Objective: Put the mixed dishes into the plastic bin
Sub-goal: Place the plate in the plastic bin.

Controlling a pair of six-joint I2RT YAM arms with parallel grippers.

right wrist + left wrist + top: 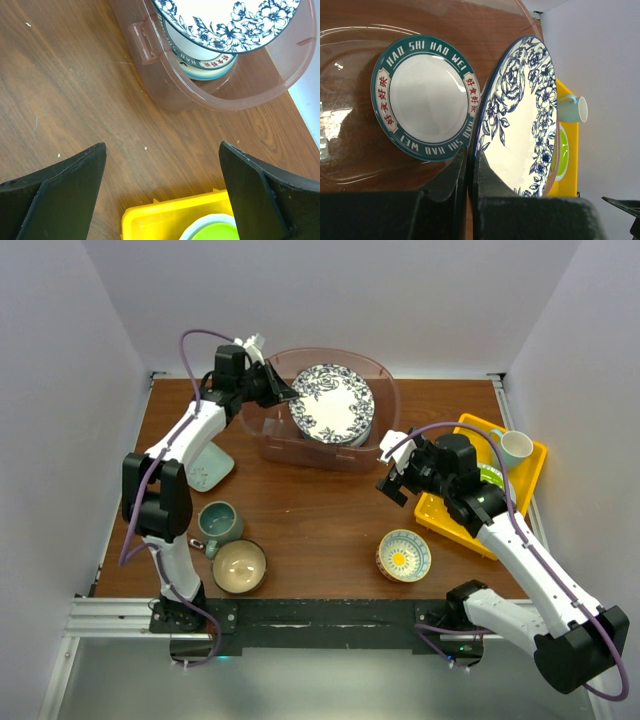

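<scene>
Well, on the left, the left gripper (283,392) is clamped tight on the rim of the blue-patterned plate (333,403), which reaches out ahead of the fingers over the plastic bin (310,452). Below the held plate, inside the bin, lies a teal-rimmed plate (425,97) with lettering round its border. Behind that gripper, back toward the arm's base, the mint square dish (215,470), the teal mug (218,522) and the tan bowl (239,566) sit on the counter (320,510), mug and bowl close together.

Further right, the right gripper (392,467) hangs above bare counter with its jaws spread wide, holding nothing. The bin lies just ahead of it. The small patterned bowl (404,555) sits apart from it, nearer the arm bases. The yellow tray (530,465), carrying a lime-green plate (212,233) and a pale mug (512,446), lies just behind it.
</scene>
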